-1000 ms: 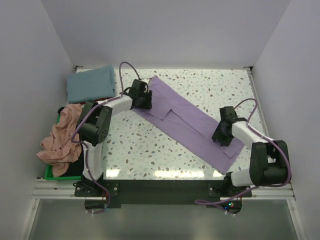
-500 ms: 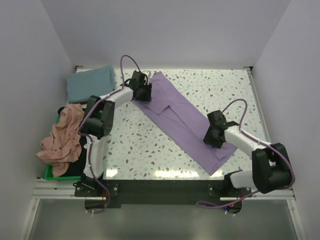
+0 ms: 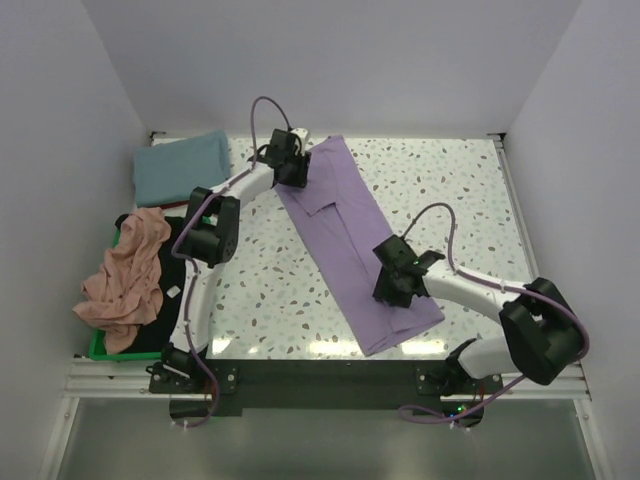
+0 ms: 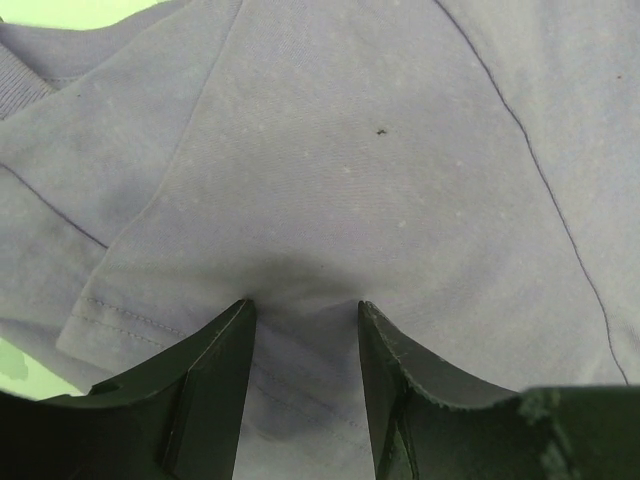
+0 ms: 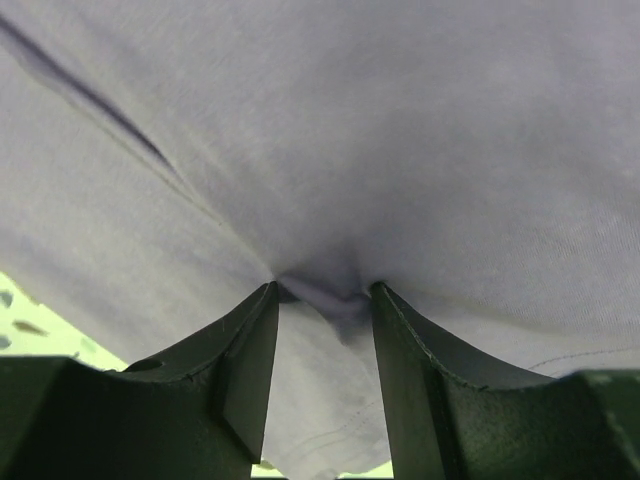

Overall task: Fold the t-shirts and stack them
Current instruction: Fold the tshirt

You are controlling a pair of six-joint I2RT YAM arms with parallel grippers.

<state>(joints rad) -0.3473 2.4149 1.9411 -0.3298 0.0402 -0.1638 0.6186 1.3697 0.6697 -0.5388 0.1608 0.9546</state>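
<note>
**Lavender shirt pressed at both ends**

The lavender shirt [image 3: 345, 235] lay as a long, narrow folded strip slanting across the speckled, stone-patterned table [image 3: 450, 170]. Its soft knit was mostly flat, with seams and a folded edge showing.

The left gripper [image 3: 292, 168] sat on its far end. In the left wrist view the black, ridged fingers [image 4: 215, 385] stood apart over a shallow dimple of cloth beside a double-stitched hem. The right gripper [image 3: 393, 285] sat toward its near end, its fingers [image 5: 245, 370] part open around a small raised pucker with creases fanning out from it.

Left of the lavender shirt's far end rested a teal shirt [image 3: 182, 165], folded into a neat rectangle. Farther left and nearer, a pink shirt [image 3: 125, 280] slumped in a crumpled heap over the rim of a green plastic bin [image 3: 100, 347], with a black shirt [image 3: 158, 318] beneath it.
</note>
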